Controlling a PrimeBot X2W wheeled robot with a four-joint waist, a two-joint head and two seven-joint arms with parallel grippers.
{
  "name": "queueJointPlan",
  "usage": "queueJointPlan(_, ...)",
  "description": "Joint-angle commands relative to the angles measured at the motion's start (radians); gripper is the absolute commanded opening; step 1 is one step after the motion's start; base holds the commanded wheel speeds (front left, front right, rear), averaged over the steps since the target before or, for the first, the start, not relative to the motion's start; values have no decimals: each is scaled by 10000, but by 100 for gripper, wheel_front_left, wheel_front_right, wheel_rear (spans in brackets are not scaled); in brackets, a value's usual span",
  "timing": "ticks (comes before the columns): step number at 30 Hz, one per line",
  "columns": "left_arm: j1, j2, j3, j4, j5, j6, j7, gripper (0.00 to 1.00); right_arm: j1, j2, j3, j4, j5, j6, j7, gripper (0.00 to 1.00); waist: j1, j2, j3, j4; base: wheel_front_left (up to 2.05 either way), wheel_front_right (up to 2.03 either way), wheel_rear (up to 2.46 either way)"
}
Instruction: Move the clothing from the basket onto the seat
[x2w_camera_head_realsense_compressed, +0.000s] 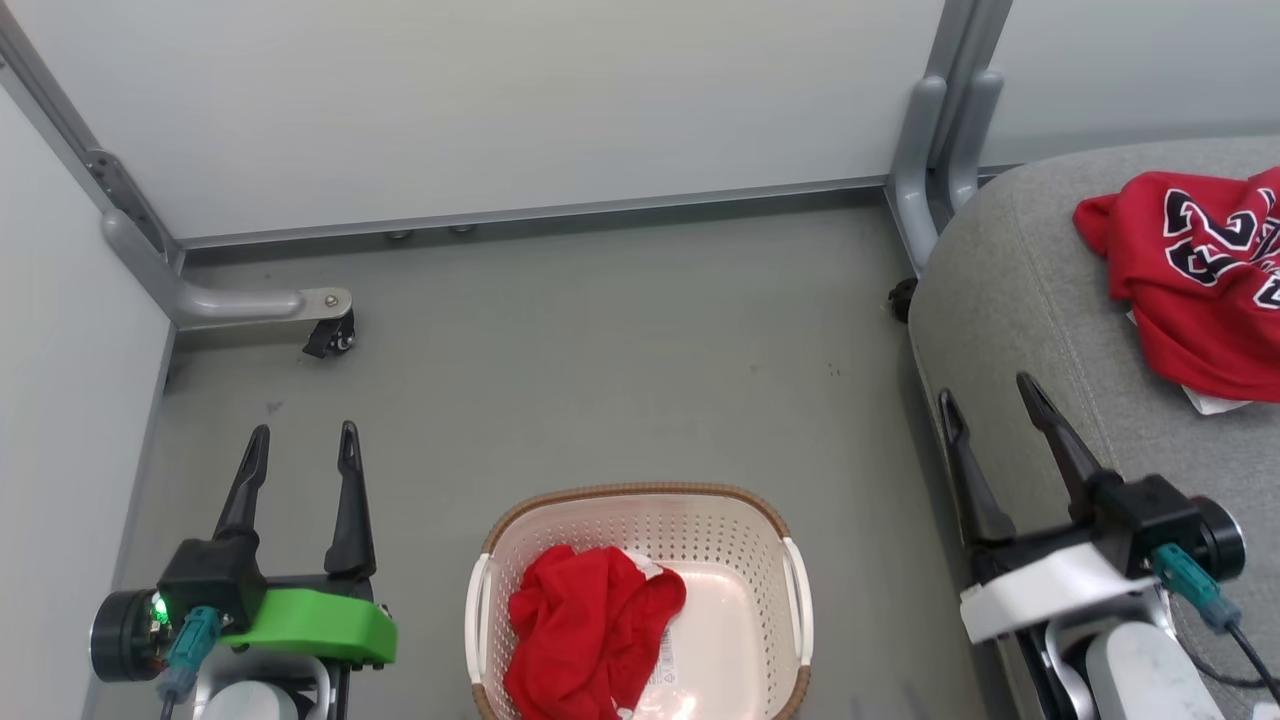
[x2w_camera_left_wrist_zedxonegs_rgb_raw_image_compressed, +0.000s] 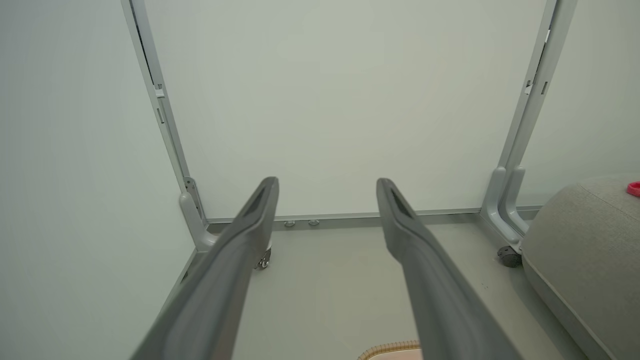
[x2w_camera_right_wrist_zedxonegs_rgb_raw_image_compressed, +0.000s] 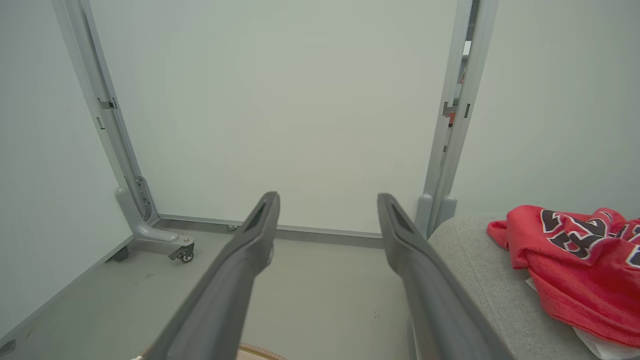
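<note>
**Head view.** The basket (x2w_camera_head_realsense_compressed: 640, 492), white with a brown rim, stands on the grey floor (x2w_camera_head_realsense_compressed: 600, 340) at the bottom centre of the frame. One red garment (x2w_camera_head_realsense_compressed: 590, 630) lies crumpled inside it against the left wall, and the right part of the basket bottom is bare. The second garment, a red jersey (x2w_camera_head_realsense_compressed: 1200, 280) with white-edged black lettering, lies bunched on the grey seat (x2w_camera_head_realsense_compressed: 1010, 300) at the right edge of the frame, well apart from the basket. The left gripper (x2w_camera_head_realsense_compressed: 303, 435), at the lower left, is to the left of the basket, its two fingers spread wide and holding nothing. The right gripper (x2w_camera_head_realsense_compressed: 985, 392), at the lower right, overlaps the seat's left edge, equally wide and empty, apart from the jersey.

**Left wrist view.** The parted fingers point toward a pale wall panel (x2w_camera_left_wrist_zedxonegs_rgb_raw_image_compressed: 340, 100). A strip of basket rim shows at the bottom edge and the seat at the right.

**Right wrist view.** The jersey lies on the seat at the lower right, beside the open fingers.
</note>
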Motion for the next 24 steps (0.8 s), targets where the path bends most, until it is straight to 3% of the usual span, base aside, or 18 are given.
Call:
queueJointPlan(1,214,-29,108,-63,156,-52,-27,100,279,3,-71,-124,-43,-14,-29,100,1,98,-92,73,0,0,0)
queueJointPlan(9,624,-212,568,-314,449,-278,-28,100,1286,17,-134,-611,375,-12,-29,100,1,98,-135,198,0,0,0)
queueJointPlan(24,654,-468,934,-321,840,-561,-28,100,1517,19,-54,-704,472,-12,-30,100,1,98,-99,261,0,0,0)
